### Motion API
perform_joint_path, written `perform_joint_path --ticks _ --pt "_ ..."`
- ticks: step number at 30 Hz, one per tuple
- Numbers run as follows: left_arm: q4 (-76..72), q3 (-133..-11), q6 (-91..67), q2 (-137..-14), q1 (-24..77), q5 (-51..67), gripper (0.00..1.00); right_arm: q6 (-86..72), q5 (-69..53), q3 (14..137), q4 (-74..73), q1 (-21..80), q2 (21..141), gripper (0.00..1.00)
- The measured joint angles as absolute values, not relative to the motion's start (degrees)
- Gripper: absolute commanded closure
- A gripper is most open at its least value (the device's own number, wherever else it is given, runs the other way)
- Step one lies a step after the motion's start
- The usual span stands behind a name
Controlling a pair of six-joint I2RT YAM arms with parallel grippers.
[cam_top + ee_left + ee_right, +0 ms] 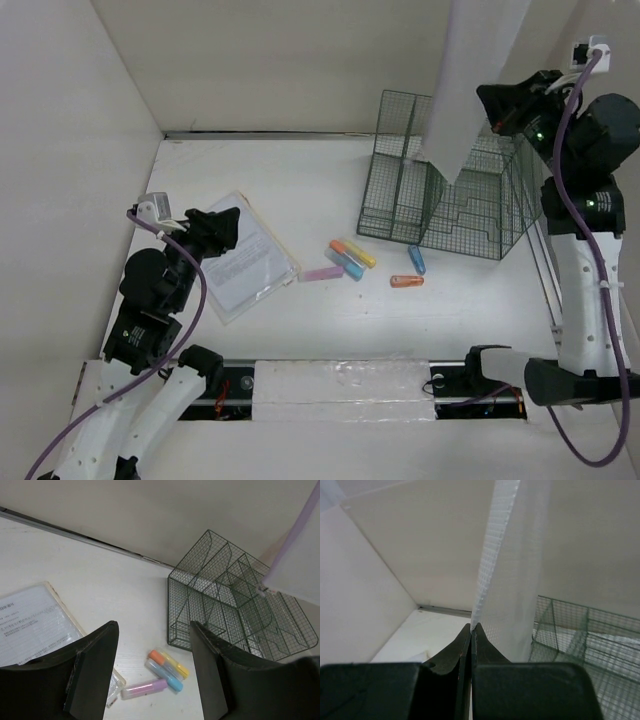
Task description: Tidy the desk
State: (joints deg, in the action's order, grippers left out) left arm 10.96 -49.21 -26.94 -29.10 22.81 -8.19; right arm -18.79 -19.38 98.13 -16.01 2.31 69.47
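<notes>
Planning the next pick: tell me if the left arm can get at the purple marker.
Probably yes: the open left claw faces the purple marker lying uncovered on the desk.

White desk, green wire-mesh rack, lilac marker, orange marker, black-printed document, white gridded sheet
</notes>
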Motion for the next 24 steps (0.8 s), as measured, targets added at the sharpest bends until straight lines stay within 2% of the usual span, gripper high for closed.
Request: perform_joint_path --ticks 5,13,19,24 --pt "11.0 -49.2 -26.9 -28.9 22.9 -8.6 0.45 -21.3 -30.7 98.2 -19.4 -9.4 69.4 1.00" --pt "11.0 -49.2 -27.0 -27.9 22.9 -9.1 0.45 -25.6 -48.6 94.6 -19.9 -18.4 66.4 1.00" --pt "11.0 -49.2 -27.0 -27.9 22.9 -9.1 0.45 -27.3 -55.9 88.4 -15.7 -24.1 63.9 1.00" --pt "11.0 -49.2 -27.0 -27.9 22.9 -9.1 0.45 -29.5 -58.0 80.6 -13.9 -29.5 70.1 1.00"
